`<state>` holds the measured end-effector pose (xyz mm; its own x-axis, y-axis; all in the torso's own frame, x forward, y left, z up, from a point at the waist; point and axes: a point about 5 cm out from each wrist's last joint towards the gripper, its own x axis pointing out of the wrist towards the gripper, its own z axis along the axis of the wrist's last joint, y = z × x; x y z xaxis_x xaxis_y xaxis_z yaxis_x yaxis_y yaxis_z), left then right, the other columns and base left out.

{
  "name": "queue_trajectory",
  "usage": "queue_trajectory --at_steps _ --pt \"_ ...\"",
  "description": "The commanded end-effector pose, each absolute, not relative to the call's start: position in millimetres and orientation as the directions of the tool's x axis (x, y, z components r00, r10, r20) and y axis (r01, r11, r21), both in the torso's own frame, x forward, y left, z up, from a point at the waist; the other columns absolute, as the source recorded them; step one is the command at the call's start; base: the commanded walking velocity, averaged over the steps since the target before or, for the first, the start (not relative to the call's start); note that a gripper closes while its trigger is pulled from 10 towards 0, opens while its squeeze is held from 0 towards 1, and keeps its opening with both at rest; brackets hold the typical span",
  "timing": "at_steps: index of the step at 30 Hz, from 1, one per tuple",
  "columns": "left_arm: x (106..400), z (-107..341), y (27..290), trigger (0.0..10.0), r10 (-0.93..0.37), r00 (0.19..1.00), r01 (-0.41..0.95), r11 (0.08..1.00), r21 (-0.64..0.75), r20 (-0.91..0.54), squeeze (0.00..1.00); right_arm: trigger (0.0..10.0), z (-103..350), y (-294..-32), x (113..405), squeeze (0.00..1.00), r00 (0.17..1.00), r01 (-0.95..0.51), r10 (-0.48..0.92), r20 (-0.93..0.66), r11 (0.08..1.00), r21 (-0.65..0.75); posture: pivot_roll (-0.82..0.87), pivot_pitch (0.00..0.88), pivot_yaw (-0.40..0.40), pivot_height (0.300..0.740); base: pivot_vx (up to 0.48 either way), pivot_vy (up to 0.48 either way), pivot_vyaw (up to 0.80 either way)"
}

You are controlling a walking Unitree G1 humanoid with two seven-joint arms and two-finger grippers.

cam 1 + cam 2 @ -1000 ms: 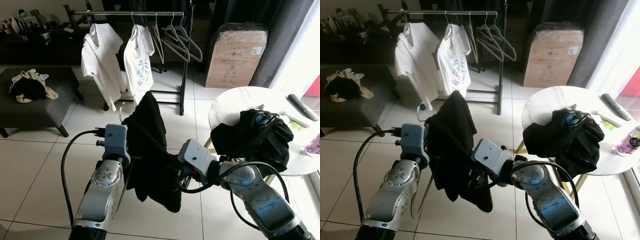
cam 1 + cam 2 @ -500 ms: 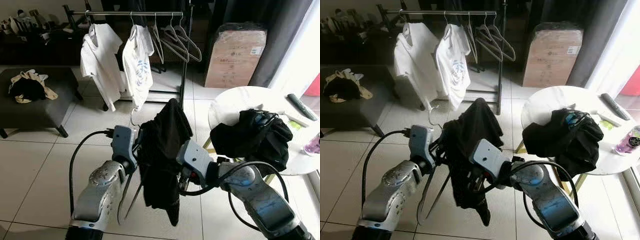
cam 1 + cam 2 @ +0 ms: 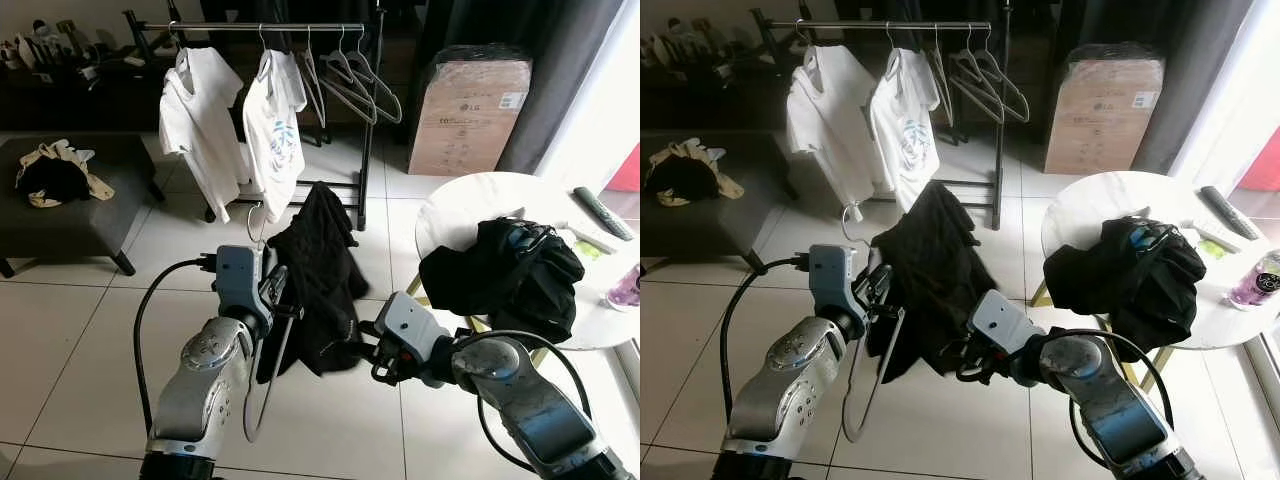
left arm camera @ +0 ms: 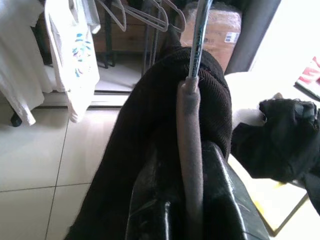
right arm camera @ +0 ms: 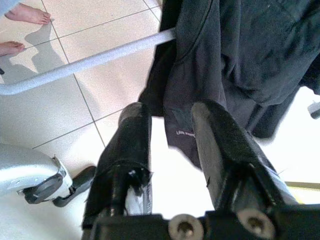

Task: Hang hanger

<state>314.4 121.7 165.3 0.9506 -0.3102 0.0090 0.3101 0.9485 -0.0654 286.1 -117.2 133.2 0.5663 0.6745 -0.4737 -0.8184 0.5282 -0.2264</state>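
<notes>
Hanger (image 3: 262,372) with a black shirt (image 3: 322,272) draped over it, held up above the tiled floor (image 3: 90,330) by the left gripper (image 4: 186,165).

Left fingers are clamped on the grey hanger's neck (its hook points up toward the clothes rack (image 3: 262,27) beyond, well apart from it). Right gripper (image 5: 172,137) sits just at the shirt's lower edge, its fingers spread with nothing between them. Two white shirts (image 3: 200,110) and empty hangers (image 3: 350,80) hang on the rack. More dark clothes (image 3: 505,275) lie on the round white table (image 3: 470,200) to the right.
</notes>
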Motion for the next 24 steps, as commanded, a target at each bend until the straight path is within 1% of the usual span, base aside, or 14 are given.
queue_trajectory --at_steps 1,2,3,8,10,14,16,17,18,19,20,22,23,24 --pt "312.2 174.5 122.9 10.0 -0.350 0.936 0.350 0.937 -0.003 0.042 0.00 10.0 132.6 -128.2 289.1 1.00 0.609 -0.785 0.636 -0.475 0.571 -0.241 0.00 0.180 0.016 0.740 0.000 0.000 0.00" --pt "311.6 172.9 123.3 10.0 -0.366 0.930 0.366 0.931 0.002 0.030 0.00 10.0 133.6 -130.5 291.2 1.00 0.625 -0.771 0.624 -0.469 0.586 -0.248 0.00 0.179 0.015 0.740 0.000 0.000 0.00" --pt "309.9 169.5 124.6 10.0 -0.399 0.917 0.399 0.917 0.024 0.004 0.00 10.0 136.1 -135.5 296.3 1.00 0.665 -0.737 0.593 -0.454 0.621 -0.268 0.00 0.179 0.015 0.740 0.000 0.000 0.00" --pt "302.4 158.2 128.2 10.0 -0.509 0.858 0.513 0.855 0.074 -0.076 0.00 10.0 144.8 -144.9 309.4 1.00 0.755 -0.643 0.521 -0.399 0.706 -0.297 -0.01 0.179 0.017 0.740 0.000 0.000 0.00" --pt "291.2 147.0 138.6 10.0 -0.599 0.787 0.614 0.783 0.097 -0.149 0.00 10.0 155.6 -154.9 317.8 1.00 0.808 -0.578 0.470 -0.355 0.749 -0.325 -0.01 0.178 0.016 0.740 0.000 0.000 0.00" --pt "285.0 141.0 150.7 10.0 -0.627 0.757 0.648 0.756 0.094 -0.183 0.00 10.0 163.2 -166.1 318.6 1.00 0.813 -0.574 0.465 -0.350 0.743 -0.345 -0.01 0.178 0.016 0.740 0.000 0.000 0.00" --pt "282.7 138.4 154.8 10.0 -0.636 0.744 0.663 0.740 0.114 -0.205 0.00 10.0 165.7 -170.4 316.2 1.00 0.795 -0.601 0.487 -0.362 0.715 -0.356 -0.02 0.179 0.014 0.740 0.000 0.000 0.00" --pt "280.5 136.7 157.5 10.0 -0.651 0.726 0.682 0.721 0.119 -0.222 0.00 10.0 167.9 -173.3 313.8 1.00 0.776 -0.627 0.511 -0.369 0.686 -0.369 -0.02 0.179 0.013 0.740 0.000 0.000 0.00" --pt "279.0 136.2 159.1 10.0 -0.663 0.712 0.697 0.707 0.119 -0.231 0.00 10.0 170.3 -175.6 311.2 0.04 0.758 -0.651 0.536 -0.371 0.661 -0.373 -0.02 0.180 0.012 0.740 0.000 0.000 0.00" --pt "278.1 135.8 160.1 10.0 -0.671 0.703 0.706 0.698 0.120 -0.236 0.00 10.0 171.9 -177.1 309.6 0.04 0.746 -0.665 0.553 -0.372 0.646 -0.375 -0.02 0.180 0.012 0.740 0.000 0.000 0.00" --pt "276.4 135.5 160.8 10.0 -0.686 0.686 0.723 0.681 0.117 -0.242 0.00 10.0 174.1 -179.5 306.9 0.00 0.725 -0.688 0.573 -0.381 0.621 -0.375 -0.03 0.179 0.011 0.740 0.000 0.000 0.00" --pt "272.7 135.3 161.6 10.0 -0.720 0.646 0.761 0.636 0.131 -0.254 0.00 10.0 176.6 -183.9 301.0 0.00 0.676 -0.737 0.614 -0.408 0.553 -0.388 -0.03 0.179 0.012 0.740 0.000 0.000 0.00" --pt "271.5 135.1 161.9 10.0 -0.732 0.631 0.773 0.620 0.134 -0.257 0.00 10.0 176.4 -186.2 297.6 0.00 0.645 -0.764 0.630 -0.432 0.518 -0.386 -0.03 0.178 0.012 0.740 0.000 0.000 0.00" --pt "267.5 134.4 161.2 10.0 -0.765 0.588 0.807 0.573 0.139 -0.263 0.00 10.0 175.4 -188.1 292.3 0.00 0.596 -0.802 0.653 -0.468 0.464 -0.376 -0.03 0.175 0.013 0.740 0.000 0.000 0.00"
